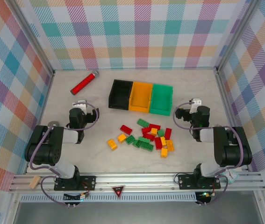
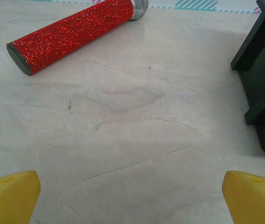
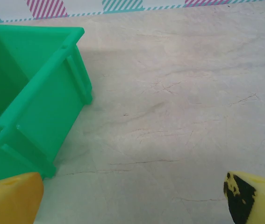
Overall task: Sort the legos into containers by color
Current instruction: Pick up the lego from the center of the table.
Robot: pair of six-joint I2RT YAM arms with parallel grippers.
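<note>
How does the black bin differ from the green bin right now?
Colour: the black bin is dark, the green bin bright. Place: the black bin ends the row on the left, near the red cylinder; the green bin ends it on the right. Shared: both are open-top, look empty, and flank the orange bin.

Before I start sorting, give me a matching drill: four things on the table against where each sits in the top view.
Things:
1. black bin
2. orange bin
3. green bin
4. red cylinder

Places:
A. right end of the row
B. lying apart, left of the row
C. middle of the row
D. left end of the row

Pairs: 1-D, 2-C, 3-A, 4-B.
</note>
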